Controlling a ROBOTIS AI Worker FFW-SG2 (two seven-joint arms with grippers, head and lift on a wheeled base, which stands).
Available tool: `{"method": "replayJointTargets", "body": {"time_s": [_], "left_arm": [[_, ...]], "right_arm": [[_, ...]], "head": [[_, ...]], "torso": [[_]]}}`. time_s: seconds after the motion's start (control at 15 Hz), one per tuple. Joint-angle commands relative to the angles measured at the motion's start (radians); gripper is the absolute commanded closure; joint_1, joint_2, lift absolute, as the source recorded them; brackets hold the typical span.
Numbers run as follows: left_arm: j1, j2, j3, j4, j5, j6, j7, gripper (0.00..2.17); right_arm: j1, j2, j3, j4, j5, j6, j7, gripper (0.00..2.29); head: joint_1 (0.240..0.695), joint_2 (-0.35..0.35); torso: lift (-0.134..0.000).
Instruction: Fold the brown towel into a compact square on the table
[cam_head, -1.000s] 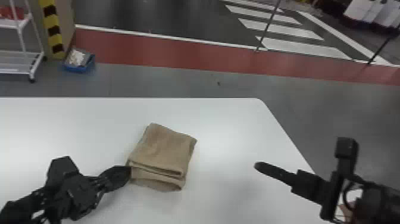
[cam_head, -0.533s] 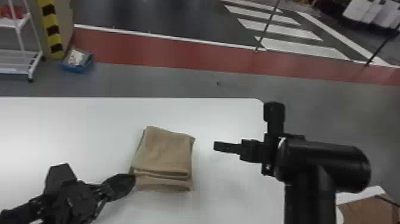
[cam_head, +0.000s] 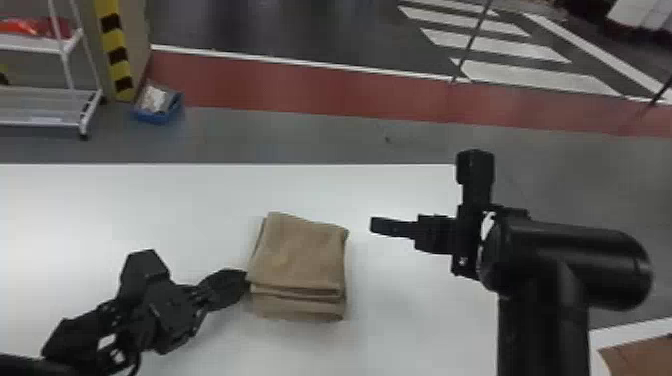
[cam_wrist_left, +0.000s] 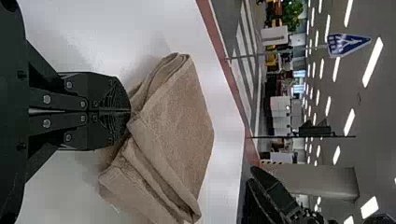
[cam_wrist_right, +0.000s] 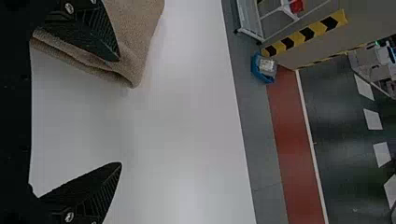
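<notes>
The left gripper (cam_wrist_left: 130, 112) touched the brown towel (cam_head: 300, 255), jaws pressed together — likely to square it on the desk (cam_head: 420, 310); the right gripper (cam_wrist_right: 119, 112) had its jaws spread, perhaps for steadying.

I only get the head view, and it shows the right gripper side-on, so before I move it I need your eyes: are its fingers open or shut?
Observer: Open. In the right wrist view, the right gripper has its two fingers wide apart.
Operator: And the left gripper, at the towel?
Observer: The left wrist view shows its two fingers together, tips at the towel's edge; whether any cloth is pinched, I can't tell.
</notes>
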Motion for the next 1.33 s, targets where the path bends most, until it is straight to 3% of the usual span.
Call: {"method": "replayJointTargets", "body": {"time_s": [0.0, 0.33, 0.47, 0.53, 0.67, 0.73, 0.93, 1.27], "left_arm": [[0.024, 0.002, -0.012, -0.023, 0.001, 0.0, -0.012, 2.14], [0.041, 0.0, -0.061, -0.053, 0.004, 0.0, -0.032, 2.14], [0.047, 0.0, -0.061, -0.061, 0.004, 0.003, -0.032, 2.14], [0.054, 0.002, -0.06, -0.072, 0.005, 0.006, -0.032, 2.14], [0.06, 0.002, -0.056, -0.081, 0.004, 0.009, -0.032, 2.14], [0.06, 0.003, -0.056, -0.084, 0.002, 0.012, -0.032, 2.14], [0.06, 0.0, -0.061, -0.087, -0.002, 0.012, -0.032, 2.14], [0.075, 0.003, -0.053, -0.102, -0.001, 0.012, -0.032, 2.14]], "right_arm": [[-0.011, 0.001, 0.015, 0.0, -0.006, -0.001, 0.0, 0.1], [-0.009, 0.001, 0.067, 0.051, -0.009, -0.078, 0.002, 0.1], [-0.003, 0.001, 0.104, 0.068, -0.04, -0.093, 0.006, 0.21], [0.005, 0.001, 0.121, 0.069, -0.047, -0.093, 0.014, 0.48], [0.017, 0.001, 0.147, 0.068, -0.041, -0.072, 0.025, 1.92], [0.022, 0.001, 0.161, 0.068, -0.033, -0.057, 0.026, 2.21], [0.055, 0.001, 0.193, 0.117, -0.01, -0.155, 0.029, 2.22], [0.055, 0.001, 0.196, 0.168, 0.056, -0.173, 0.028, 2.22]], "head": [[0.695, -0.272], [0.695, -0.292], [0.695, -0.287], [0.695, -0.281], [0.695, -0.247], [0.695, -0.238], [0.695, -0.221], [0.695, -0.22]], "torso": [[-0.124], [-0.124], [-0.124], [-0.124], [-0.124], [-0.124], [-0.124], [-0.124]]}}
